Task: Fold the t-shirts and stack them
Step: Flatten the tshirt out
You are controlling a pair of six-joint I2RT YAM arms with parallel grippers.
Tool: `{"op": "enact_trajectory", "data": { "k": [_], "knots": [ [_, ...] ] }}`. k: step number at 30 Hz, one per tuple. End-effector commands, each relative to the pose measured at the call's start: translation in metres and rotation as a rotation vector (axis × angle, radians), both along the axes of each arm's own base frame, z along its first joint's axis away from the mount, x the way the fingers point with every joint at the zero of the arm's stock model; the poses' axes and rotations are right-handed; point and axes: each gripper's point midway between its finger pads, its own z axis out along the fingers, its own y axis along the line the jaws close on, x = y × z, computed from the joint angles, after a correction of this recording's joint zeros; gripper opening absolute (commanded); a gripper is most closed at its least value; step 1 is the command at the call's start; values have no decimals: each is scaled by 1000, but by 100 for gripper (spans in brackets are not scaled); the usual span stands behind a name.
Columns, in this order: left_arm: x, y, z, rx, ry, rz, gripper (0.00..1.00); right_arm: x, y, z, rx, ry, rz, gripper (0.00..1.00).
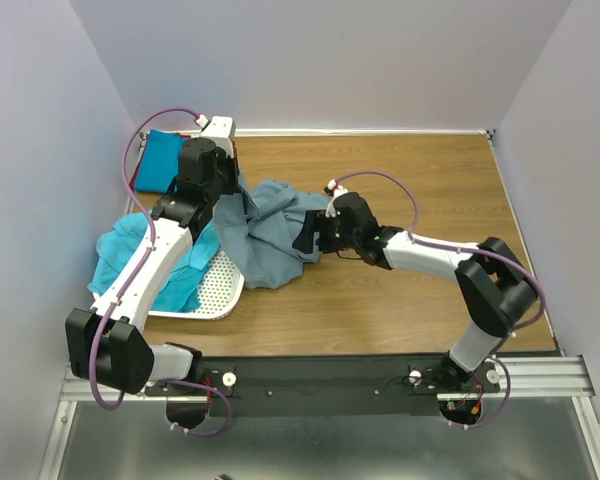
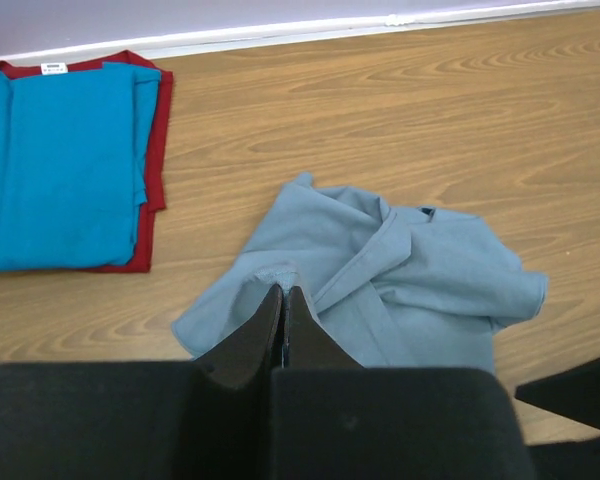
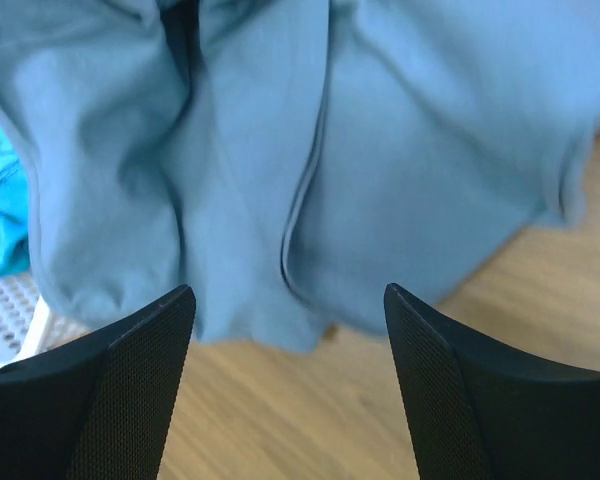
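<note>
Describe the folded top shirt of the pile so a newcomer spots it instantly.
Start at the far left corner of the wooden table. A flat pile lies there: the bright blue shirt on a red shirt. Unlike the crumpled grey-blue shirt nearby, it is folded flat.

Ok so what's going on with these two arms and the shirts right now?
The left gripper is pinched shut on an edge of the grey-blue shirt, which lies crumpled on the table by the white basket. The right gripper is open, jaws wide, facing the shirt's lower edge but not gripping it yet. A blue shirt sits folded on top of a red shirt at the far left corner, and a turquoise shirt is heaped unfolded in the basket.
</note>
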Motion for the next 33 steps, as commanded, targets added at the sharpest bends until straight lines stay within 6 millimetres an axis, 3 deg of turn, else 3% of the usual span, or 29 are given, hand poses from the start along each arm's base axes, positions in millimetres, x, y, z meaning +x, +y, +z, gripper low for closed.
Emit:
{"op": "enact_trajectory", "data": {
  "k": [1, 5, 16, 21, 24, 25, 27, 30, 31, 33],
  "knots": [
    [-2, -2, 19, -21, -61, -28, 0, 24, 18, -8, -16, -44, -4, 79],
    [-2, -1, 18, -20, -59, -27, 0, 24, 30, -27, -28, -8, 35, 70],
    [0, -5, 8, -22, -29, -50, 0, 13, 51, -32, -31, -11, 82, 63],
    [0, -5, 7, -21, -27, -50, 0, 14, 57, -43, -38, 5, 109, 53],
    [0, -5, 6, -19, -25, -50, 0, 12, 58, -51, -46, 22, 120, 34],
    [0, -5, 5, -17, -22, -49, 0, 13, 58, -51, -46, 19, 120, 17],
    [1, -3, 3, -12, -20, -41, 0, 14, 56, -47, -53, 4, 108, 1],
    [5, 8, 8, -11, -31, -16, 0, 27, 32, -20, -109, -86, 23, 0],
    [8, 20, 12, -17, -43, 10, 0, 31, 23, -9, -131, -114, -1, 0],
    [12, 38, 25, -59, -71, 42, 0, 56, -23, 31, -204, -219, -132, 0]
  ]
}}
